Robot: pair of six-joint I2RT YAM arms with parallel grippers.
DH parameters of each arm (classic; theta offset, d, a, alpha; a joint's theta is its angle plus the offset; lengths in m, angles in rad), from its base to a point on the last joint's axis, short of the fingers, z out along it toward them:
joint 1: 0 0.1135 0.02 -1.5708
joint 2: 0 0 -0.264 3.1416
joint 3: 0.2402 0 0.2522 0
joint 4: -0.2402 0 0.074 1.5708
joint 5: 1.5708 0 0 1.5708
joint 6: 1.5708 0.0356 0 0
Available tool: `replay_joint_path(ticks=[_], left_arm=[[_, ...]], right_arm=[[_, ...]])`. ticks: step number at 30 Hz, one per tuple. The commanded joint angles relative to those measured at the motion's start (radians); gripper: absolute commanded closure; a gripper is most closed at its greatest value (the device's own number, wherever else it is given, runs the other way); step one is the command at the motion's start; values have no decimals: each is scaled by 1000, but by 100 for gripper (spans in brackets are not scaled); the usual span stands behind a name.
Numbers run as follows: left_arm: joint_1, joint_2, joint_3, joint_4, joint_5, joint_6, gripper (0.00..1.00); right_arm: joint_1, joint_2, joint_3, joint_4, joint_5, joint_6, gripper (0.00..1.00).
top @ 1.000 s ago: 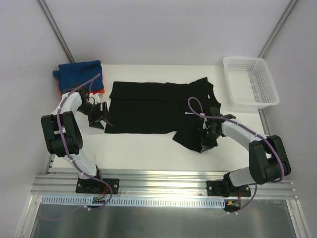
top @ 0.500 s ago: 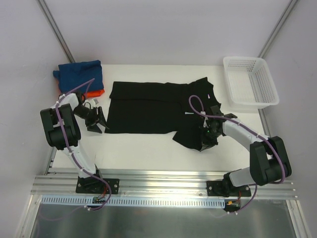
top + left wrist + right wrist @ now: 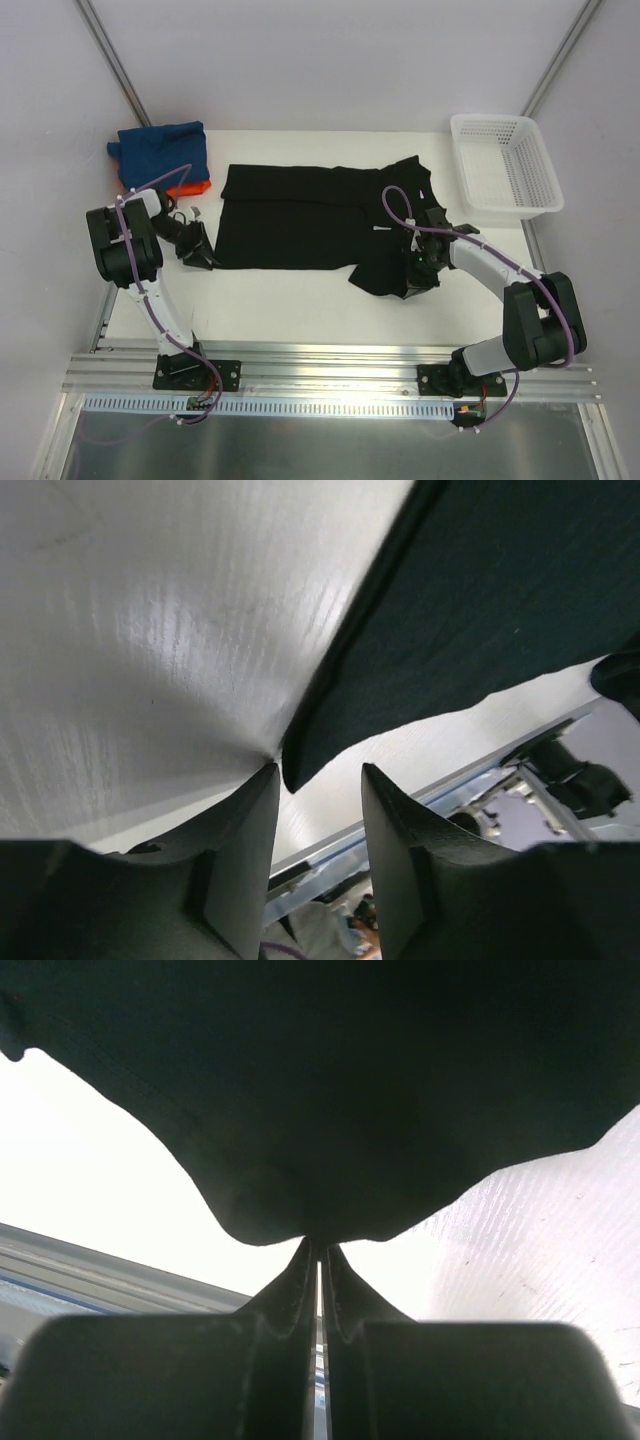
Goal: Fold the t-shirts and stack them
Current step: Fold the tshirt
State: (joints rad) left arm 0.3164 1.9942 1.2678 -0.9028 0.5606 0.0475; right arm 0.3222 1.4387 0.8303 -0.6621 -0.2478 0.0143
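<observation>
A black t-shirt [image 3: 300, 215] lies spread across the middle of the table, its right part bunched and folded over. My left gripper [image 3: 202, 254] sits low at the shirt's near left corner. In the left wrist view the jaws [image 3: 315, 772] stand open, with that corner [image 3: 292, 772] just at the left fingertip. My right gripper [image 3: 418, 278] is shut on the black shirt's near right edge; the right wrist view shows the cloth [image 3: 330, 1110] pinched at the fingertips [image 3: 318, 1244]. A blue t-shirt [image 3: 160, 148] lies folded on an orange one [image 3: 192, 188] at the back left.
A white mesh basket [image 3: 490, 119] stands at the back right corner. The table's near edge meets an aluminium rail [image 3: 330, 360] by the arm bases. Frame posts rise at both back corners.
My left gripper has dropped toward the black shirt's near left corner and its jaws have narrowed. The right gripper has stayed shut on the shirt's edge, hardly moving.
</observation>
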Motion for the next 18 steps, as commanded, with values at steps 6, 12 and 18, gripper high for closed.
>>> replay_joint_path(ticks=[6,12,18], left_arm=[[15,28,44,12,36,-21,100],[15,-24,30,2,55,-18,100],[15,-81,41,-33,68,-8,100]], right_arm=[[-17,3,38,-7,10,-7,99],[-41,-26,52,-8,13,-8,99],[-69,-61,69,-7,18,-7,99]])
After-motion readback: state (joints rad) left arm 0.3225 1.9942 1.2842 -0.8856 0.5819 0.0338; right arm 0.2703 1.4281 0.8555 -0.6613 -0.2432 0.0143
